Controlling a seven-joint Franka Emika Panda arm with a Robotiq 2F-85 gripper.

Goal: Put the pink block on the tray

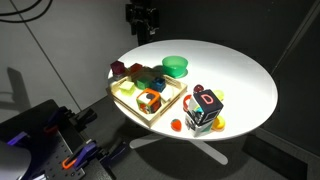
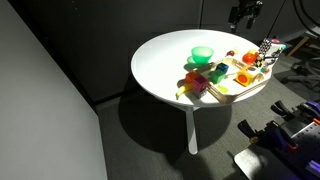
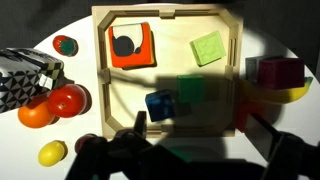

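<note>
Black Robotiq gripper (image 3: 200, 140) hangs with its fingers apart and empty above the shallow square pale-wood tray (image 3: 120, 100), while the small pink-magenta cube (image 3: 279, 72) sits outside it, just beside its right rim in the wrist view, on the round white table (image 1: 245, 85).

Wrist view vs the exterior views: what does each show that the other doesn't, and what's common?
Wrist only: a top-down look into the tray, so the blue block inside reads clearly. The pink block is plainly outside the rim, by a yellow item.
Exterior only: the green bowl, the whole round table, and how high the gripper hangs above it.
Both: tray, pink block, patterned cube, orange block.
</note>
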